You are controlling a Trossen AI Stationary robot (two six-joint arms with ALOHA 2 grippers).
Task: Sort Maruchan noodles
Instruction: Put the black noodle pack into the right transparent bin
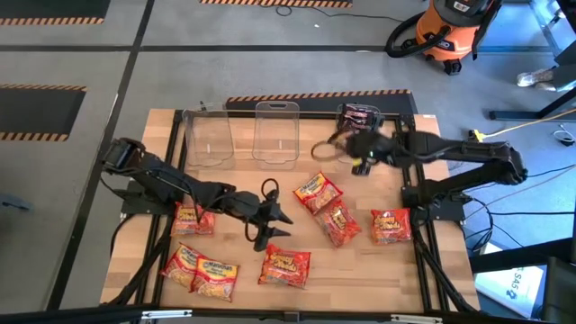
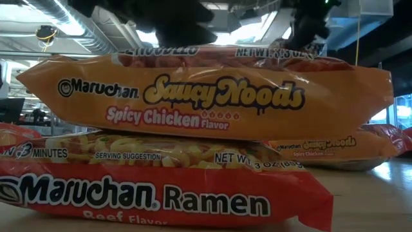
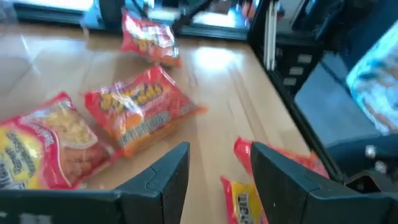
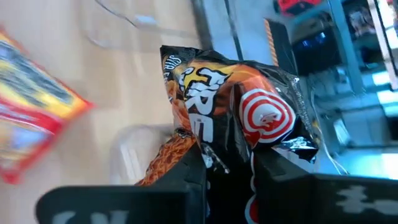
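Note:
Several red and orange-yellow Maruchan packets (image 1: pixel 317 192) lie flat on the wooden table; in the low view a Saucy Noods packet (image 2: pixel 206 96) rests on a red Ramen packet (image 2: pixel 161 193). My right gripper (image 1: pixel 355 155) hangs over the table's far middle, near the clear bins, shut on a dark packet (image 4: pixel 236 112) marked with a red spiral. My left gripper (image 1: pixel 270 220) hovers open over the table's middle with nothing between its fingers; a red and yellow packet (image 3: pixel 245 202) lies below it. My right gripper pinches the dark packet by one end (image 4: pixel 227 158) between its two fingers. The rest of the packet juts out past the fingertips, crumpled, and is lifted clear of the table.
Three clear bins stand along the far edge: left (image 1: pixel 207 135), middle (image 1: pixel 276 130), and right (image 1: pixel 360 117), which holds dark packets. A black frame (image 1: pixel 418 216) borders the table. Bare wood (image 1: pixel 234 243) shows between the packets.

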